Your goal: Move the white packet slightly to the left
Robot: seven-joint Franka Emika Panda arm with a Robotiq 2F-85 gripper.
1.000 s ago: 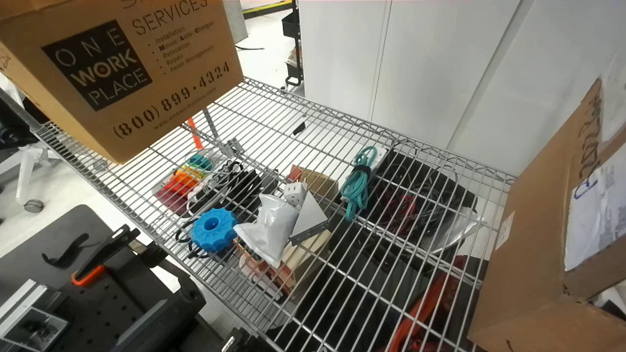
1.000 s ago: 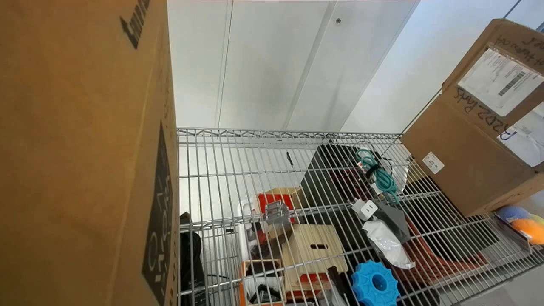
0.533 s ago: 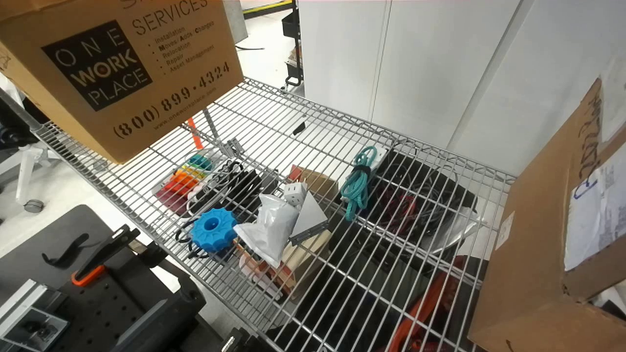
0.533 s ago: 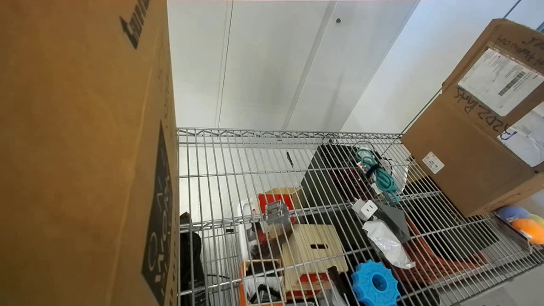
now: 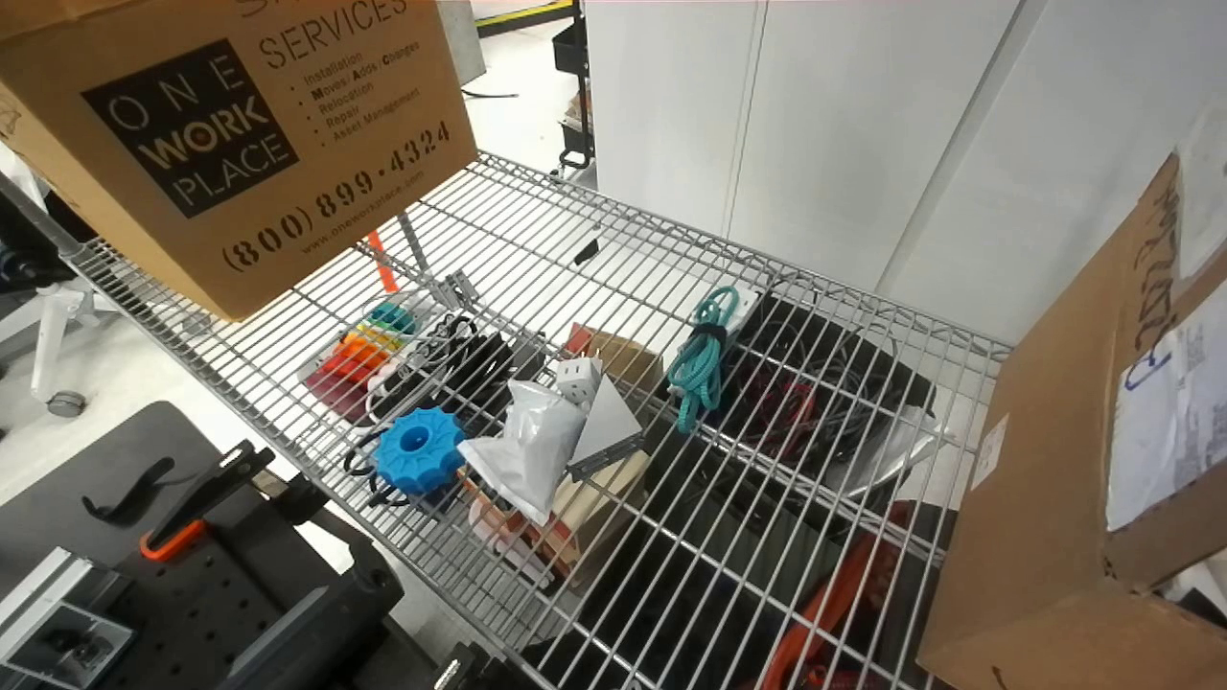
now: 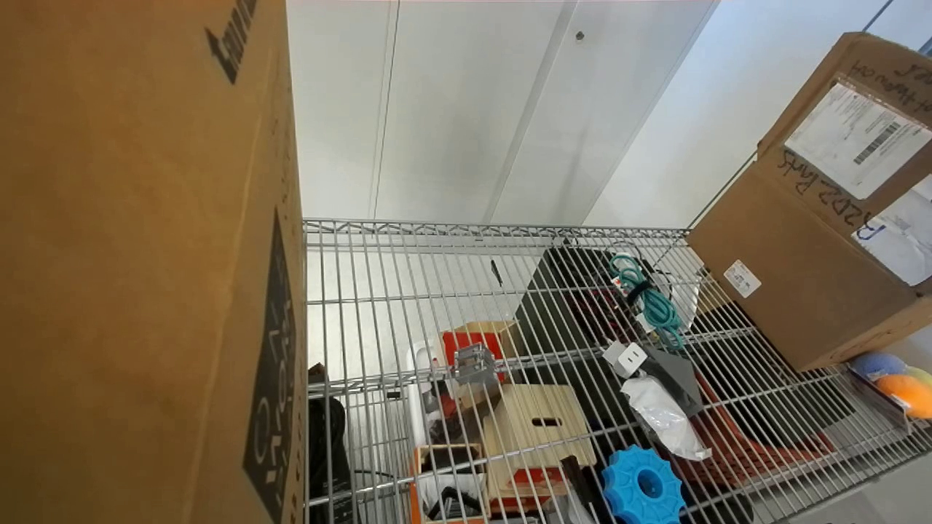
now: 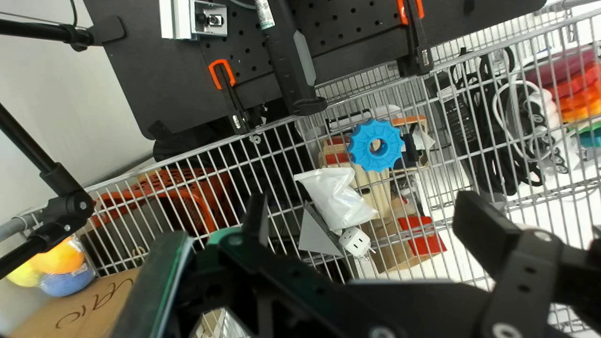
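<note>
While gripper [image 7: 364,213] gapes, packet [image 7: 337,199] seems below.

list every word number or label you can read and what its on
Printed box:
"SERVICES"
"ONE WORK PLACE"
"Installation"
"Moves/Adds/Changes"
"Relocation"
"Repair"
"Asset Management"
"(800) 899•4324"
"www.oneworkplace.com"
Labelled carton, handwritten: "R2D2 Parts"
Too small or blurred: paper labels, print on the black adapter, remaining handwriting. The printed box's top line is cropped.
</note>
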